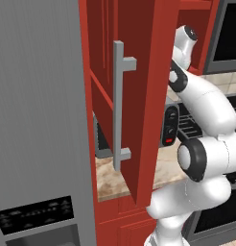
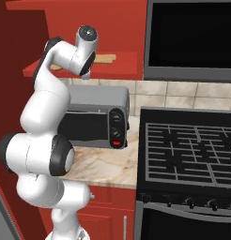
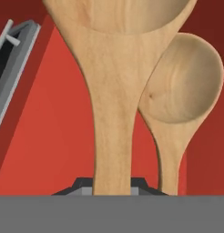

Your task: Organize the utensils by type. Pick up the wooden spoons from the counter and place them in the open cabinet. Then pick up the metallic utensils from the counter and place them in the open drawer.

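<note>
Spoons are two in the hand view: a big spoon (image 3: 111,104) whose handle runs down between the gripper (image 3: 112,190) fingers, and a second spoon (image 3: 184,91) just beside it on the right, lying on the red cabinet shelf (image 3: 50,123). The gripper is clamped on the big spoon's handle; its bowl fills the top of that view. In the right base view the arm (image 2: 47,117) reaches up to the shelf (image 2: 127,63), where a tan wooden piece (image 2: 104,58) shows beside the hand. Below the shelf a toaster oven (image 2: 96,117) stands on the counter (image 2: 103,166), next to the stove (image 2: 192,145). In the left base view the cabinet door (image 1: 139,96) stands open, with its long silver handle (image 1: 119,105), and the fridge (image 1: 38,120) is at the left.
</note>
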